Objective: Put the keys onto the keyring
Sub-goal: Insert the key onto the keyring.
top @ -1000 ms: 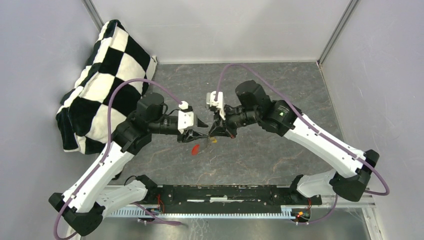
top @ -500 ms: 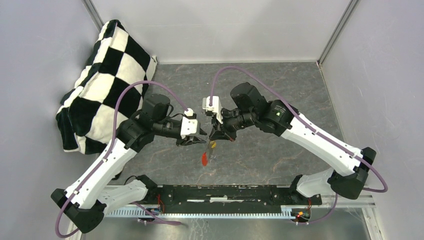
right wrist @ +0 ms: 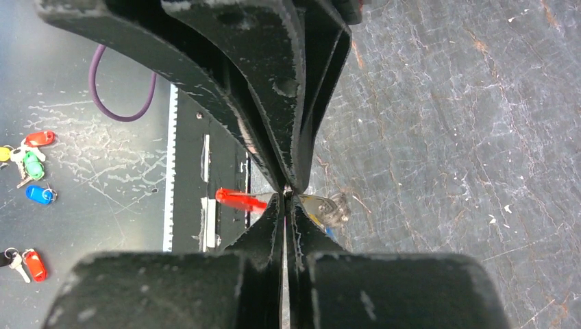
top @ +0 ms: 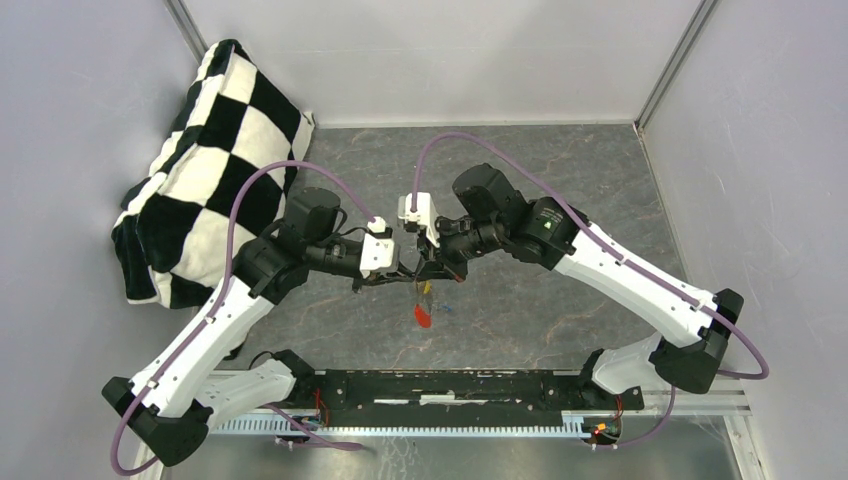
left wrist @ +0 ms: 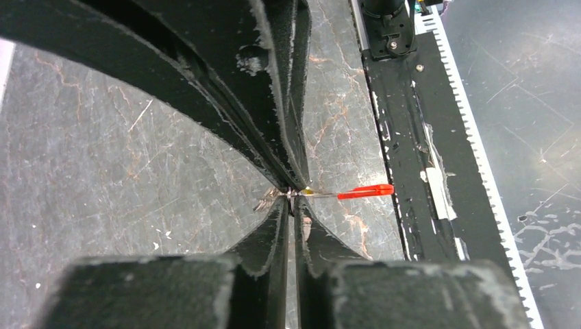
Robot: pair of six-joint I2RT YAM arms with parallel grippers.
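Left wrist view: the left gripper is seen nearly closed, with thin metal of the keys pinched at its tips and the red keyring jutting just beside them. The right gripper is clamped shut on the same bunch, above the table.

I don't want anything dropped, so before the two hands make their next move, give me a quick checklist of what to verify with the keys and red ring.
1. Right hand shut on the keys: ok.
2. Left hand pinching thin key metal at its tips: ok.
3. Red ring dangling below both hands, in view: ok.
4. Key threaded onto ring: cannot tell.
5. Checkered cloth well away from hands: ok.
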